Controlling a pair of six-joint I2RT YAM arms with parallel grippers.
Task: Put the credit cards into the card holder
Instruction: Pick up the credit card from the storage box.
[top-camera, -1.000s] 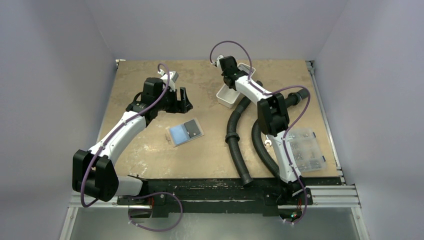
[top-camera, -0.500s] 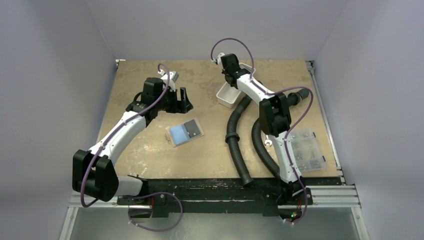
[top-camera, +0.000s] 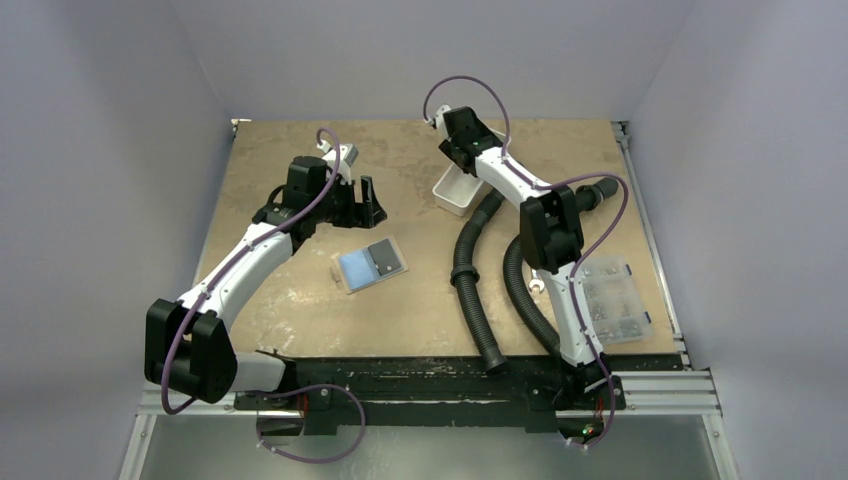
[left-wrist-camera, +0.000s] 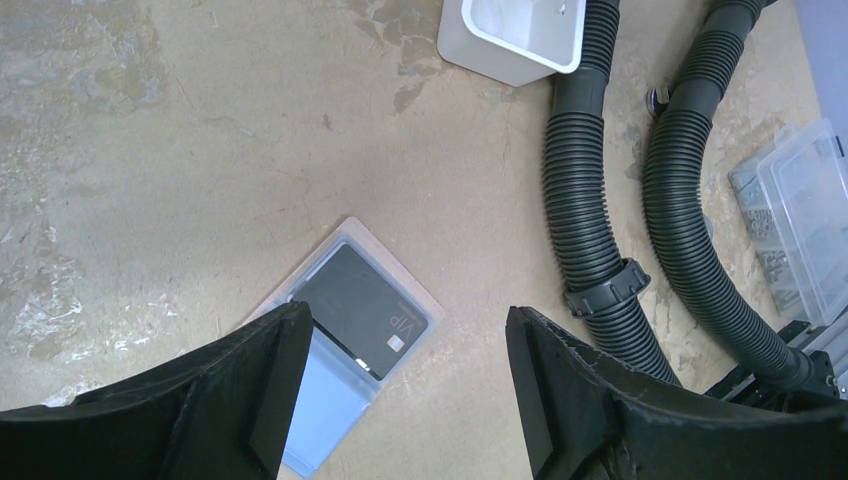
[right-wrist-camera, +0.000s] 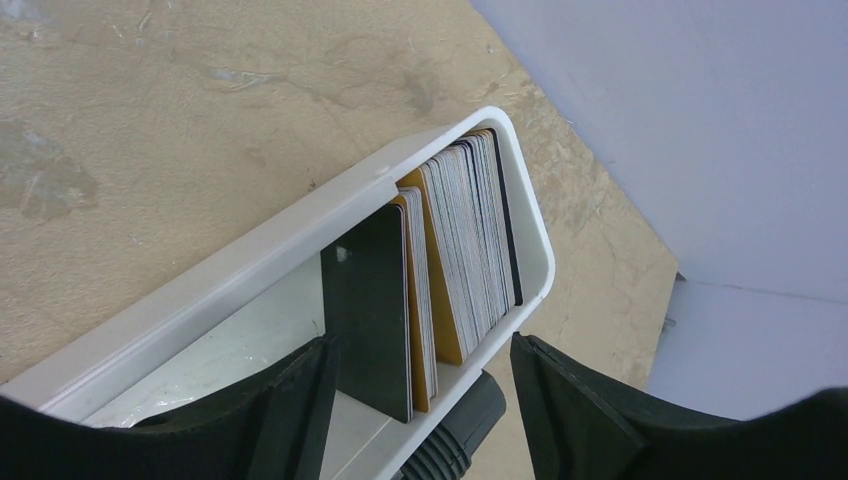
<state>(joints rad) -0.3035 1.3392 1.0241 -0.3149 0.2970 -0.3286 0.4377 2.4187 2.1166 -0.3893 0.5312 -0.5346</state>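
The card holder, a pale flat sleeve, lies on the table at centre left. A black card and a light blue card lie in it side by side. My left gripper hovers open just beyond it, holding nothing. More credit cards stand on edge in a white tray, with a black one in front and orange ones behind. My right gripper hangs open over that stack, gripping none.
Two black corrugated hoses run toward the near edge, one from beside the tray, the other from farther right. A clear compartment box sits at the right, beside the right arm. The back wall stands just behind the tray.
The right gripper's jaws have spread from nearly shut to wide open above the tray, and the wrist has shifted slightly. The left arm and the card holder have not moved.
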